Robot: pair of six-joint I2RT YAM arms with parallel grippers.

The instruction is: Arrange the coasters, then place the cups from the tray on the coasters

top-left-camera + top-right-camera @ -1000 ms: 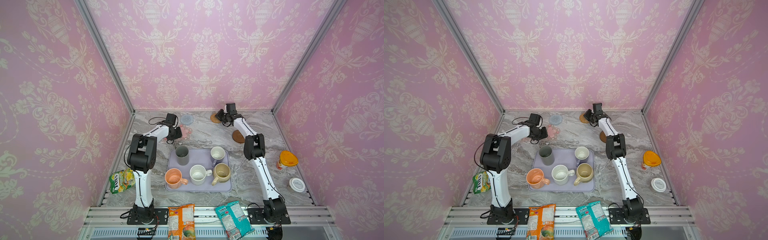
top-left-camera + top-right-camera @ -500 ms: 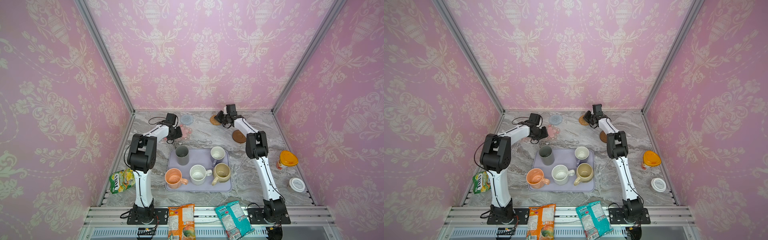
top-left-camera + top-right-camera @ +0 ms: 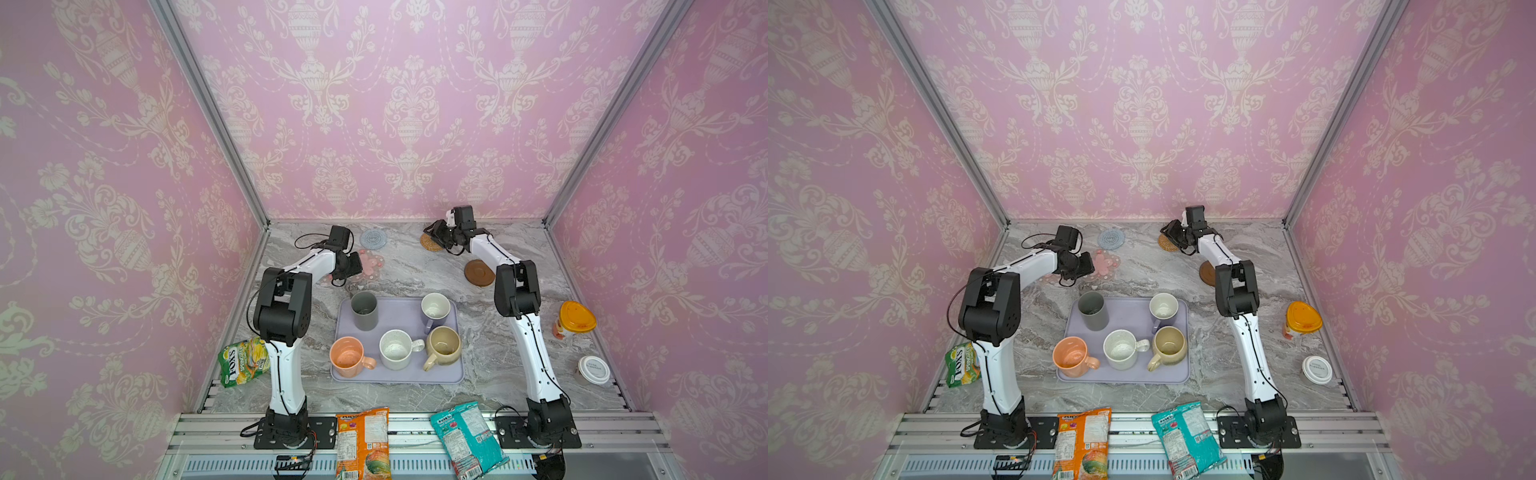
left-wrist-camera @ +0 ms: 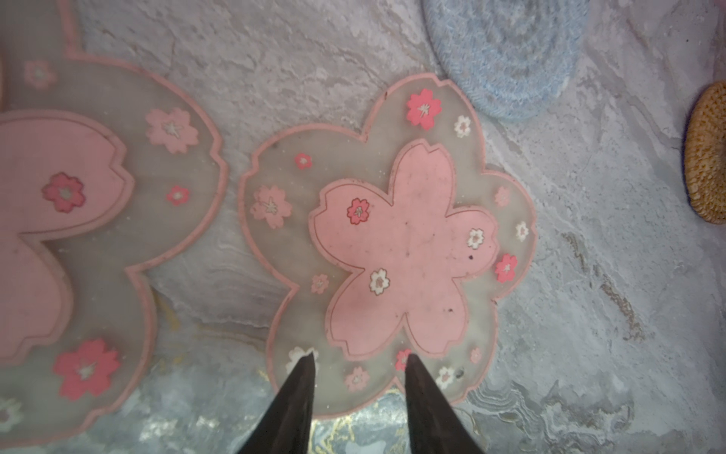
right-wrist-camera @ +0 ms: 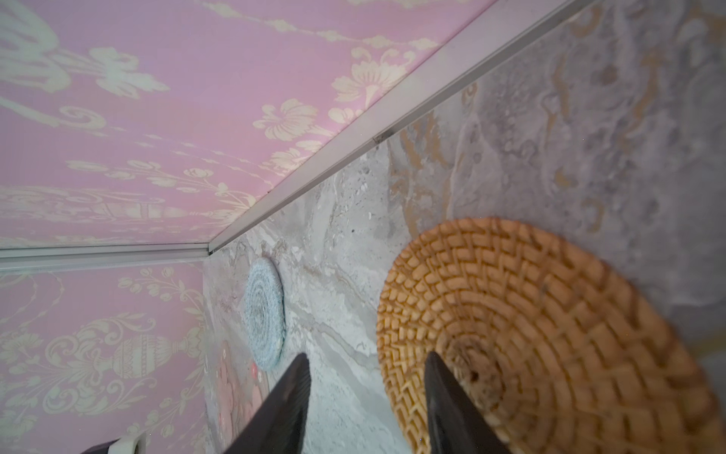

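Note:
Both pink flower coasters lie flat side by side (image 4: 404, 243) (image 4: 59, 220). My left gripper (image 4: 359, 355) (image 3: 360, 266) hovers open over the near rim of the right-hand one (image 3: 372, 262), holding nothing. My right gripper (image 5: 366, 354) (image 3: 432, 235) is open at the back: one finger is over the tan rattan coaster (image 5: 550, 334) (image 3: 430, 244), the other over bare table. A grey-blue woven coaster (image 3: 373, 239) lies between the arms, and the dark brown coaster (image 3: 479, 273) by the right arm. The lavender tray (image 3: 399, 318) holds the grey tumbler (image 3: 364, 309) and the lavender (image 3: 435, 309), white speckled (image 3: 397, 349), peach (image 3: 347, 357) and beige (image 3: 444, 347) cups.
An orange-lidded jar (image 3: 575, 318) and a white-lidded container (image 3: 594, 369) stand at the right edge. Snack bags lie at the left (image 3: 245, 360) and along the front rail (image 3: 363, 442) (image 3: 467, 438). The back wall is close behind the right gripper.
My right gripper has opened from shut, and the rattan coaster now lies on the table under it. The left gripper has widened slightly and stayed over the flower coaster.

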